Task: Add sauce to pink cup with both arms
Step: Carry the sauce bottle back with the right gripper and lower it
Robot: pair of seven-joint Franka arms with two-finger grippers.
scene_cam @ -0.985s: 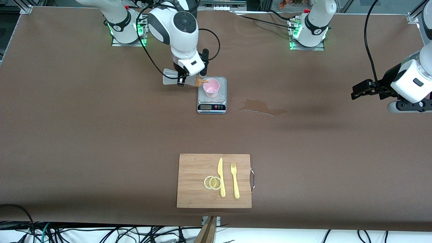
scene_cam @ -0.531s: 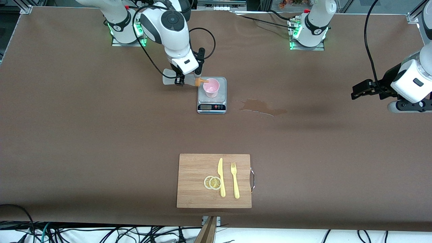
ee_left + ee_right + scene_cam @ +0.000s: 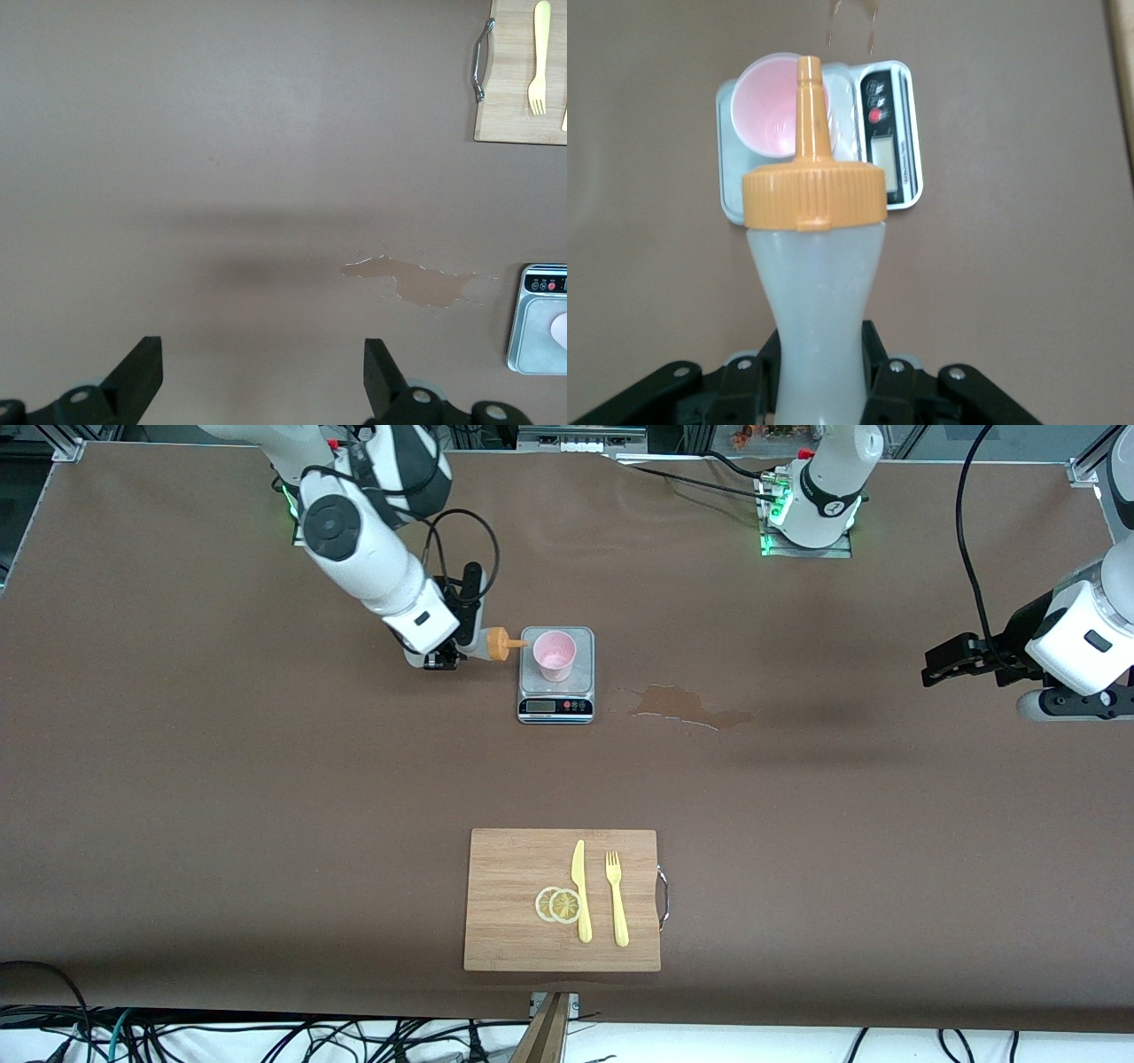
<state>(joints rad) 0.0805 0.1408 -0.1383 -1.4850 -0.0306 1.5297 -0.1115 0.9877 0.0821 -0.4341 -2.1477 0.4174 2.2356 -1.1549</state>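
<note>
The pink cup (image 3: 555, 655) stands upright on a small silver kitchen scale (image 3: 555, 700); it also shows in the right wrist view (image 3: 769, 108). My right gripper (image 3: 449, 652) is shut on the sauce bottle (image 3: 818, 301), a whitish squeeze bottle held on its side. Its orange nozzle cap (image 3: 501, 644) points at the cup and stops just short of the rim, beside the scale toward the right arm's end. My left gripper (image 3: 263, 376) is open and empty, up over bare table at the left arm's end, and shows in the front view (image 3: 946, 662).
A wet spill (image 3: 691, 707) lies on the brown table beside the scale toward the left arm's end. A wooden cutting board (image 3: 514, 921) nearer the front camera holds two lemon slices (image 3: 558, 904), a yellow knife (image 3: 580, 890) and a yellow fork (image 3: 616, 897).
My right arm has swung back toward its end of the table, pulling the bottle's nozzle off the cup's rim to just beside it. The left arm has not moved.
</note>
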